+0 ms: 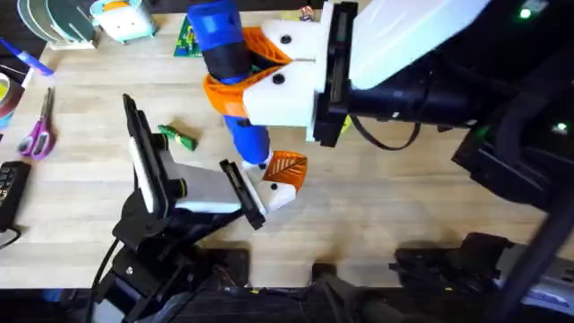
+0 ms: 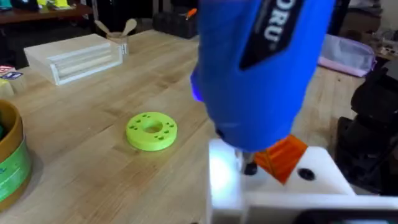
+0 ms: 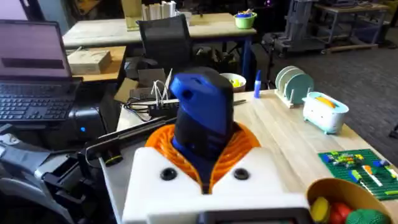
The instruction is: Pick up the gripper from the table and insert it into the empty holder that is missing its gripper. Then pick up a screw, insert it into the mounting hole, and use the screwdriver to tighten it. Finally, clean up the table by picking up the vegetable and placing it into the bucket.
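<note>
Driving the screw looks like the step in hand: the right hand (image 1: 235, 76) is clamped around the screwdriver (image 1: 224, 63), its orange ribbed pads (image 3: 233, 146) pressed against the blue body, with the tip pointing down at the cream-white holder (image 1: 280, 190) on the left hand. The loose orange gripper (image 1: 287, 166) appears already seated on that holder. The left hand (image 1: 238, 190) holds out this holder, a part of itself, under the screwdriver, though I cannot tell whether its fingers are open or closed. To do this well, I judge the tip should stay straight in line with the mounting hole, pressing down lightly while the holder is kept from turning; a tilted tool could slip off the screw or push the left hand aside. The overhead view gives the layout, including the small green vegetable (image 1: 178, 135) lying well apart from the holder, not yet cleared away. The left wrist view instead shows the tip close up, meeting the white block next to the orange piece, plus a lime-green disc (image 2: 151, 130) and the rim of the bucket (image 2: 12, 158) at the edge. The right wrist view shows the grip on the tool's upper body, not the tip.
</note>
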